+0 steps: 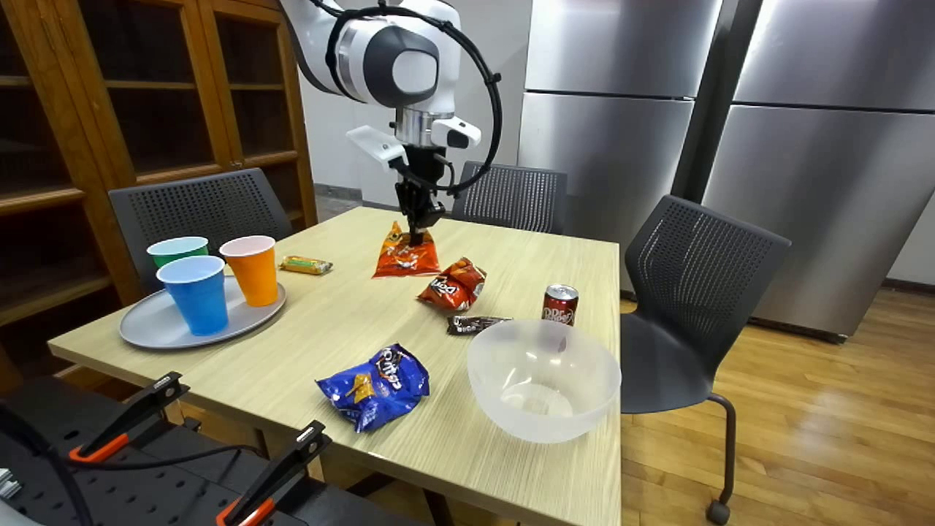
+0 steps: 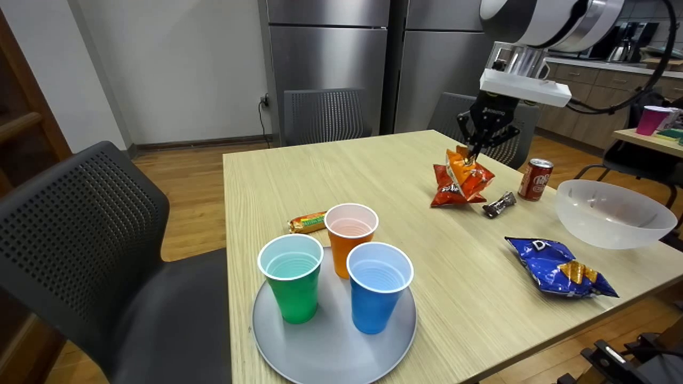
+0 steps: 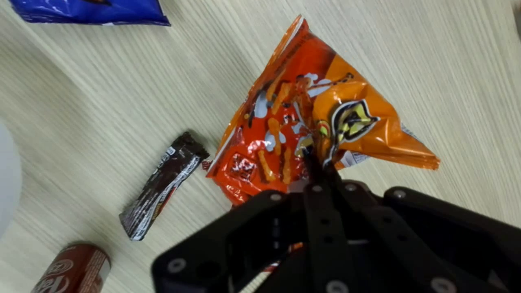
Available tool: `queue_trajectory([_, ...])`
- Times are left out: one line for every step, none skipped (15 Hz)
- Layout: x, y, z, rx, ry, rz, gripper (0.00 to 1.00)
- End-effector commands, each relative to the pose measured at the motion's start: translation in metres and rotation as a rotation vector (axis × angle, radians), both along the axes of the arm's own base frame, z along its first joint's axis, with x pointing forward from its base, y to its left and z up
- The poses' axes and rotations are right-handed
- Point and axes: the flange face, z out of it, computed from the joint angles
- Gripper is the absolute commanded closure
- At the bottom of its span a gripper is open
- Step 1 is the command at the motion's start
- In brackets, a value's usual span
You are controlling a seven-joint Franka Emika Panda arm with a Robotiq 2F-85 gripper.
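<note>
My gripper (image 3: pixel 319 165) is shut on an orange-and-red snack bag (image 3: pixel 281 110), pinching a fold of its film near the middle. In both exterior views the gripper points down and the bag (image 1: pixel 406 256) hangs from its tips; I cannot tell whether its lower edge touches the table. A red chip bag (image 1: pixel 454 285) lies close by, partly hidden behind the held bag in an exterior view (image 2: pixel 448 186). Beside them is a dark-wrapped candy bar (image 3: pixel 163 187), with a dark red soda can (image 3: pixel 75 268) a little farther off.
On the table (image 1: pixel 343 219) are a frosted bowl (image 1: pixel 542 380), a blue chip bag (image 1: pixel 376 387) and a yellow-wrapped bar (image 1: pixel 305 265). A grey plate (image 2: pixel 336 352) carries green (image 2: pixel 292 288), orange (image 2: pixel 347 234) and blue (image 2: pixel 376 298) cups. Chairs stand around the edges.
</note>
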Motion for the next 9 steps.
queue_trajectory([-0.024, -0.025, 0.024, -0.02, -0.03, -0.043, 1.0])
queue_trajectory([-0.029, -0.033, 0.028, -0.023, -0.035, -0.062, 1.0])
queue_trajectory([-0.034, -0.04, 0.031, -0.028, -0.04, -0.079, 1.0])
queue_trajectory([-0.04, -0.049, 0.034, -0.033, -0.043, -0.097, 1.0])
queue_trajectory([-0.046, -0.057, 0.036, -0.037, -0.047, -0.116, 1.0])
queue_trajectory([-0.052, -0.064, 0.038, -0.042, -0.049, -0.135, 1.0])
queue_trajectory([-0.059, -0.072, 0.039, -0.044, -0.052, -0.156, 1.0])
queue_trajectory([-0.066, -0.08, 0.038, -0.049, -0.05, -0.177, 1.0])
queue_trajectory([-0.073, -0.088, 0.039, -0.052, -0.048, -0.196, 1.0])
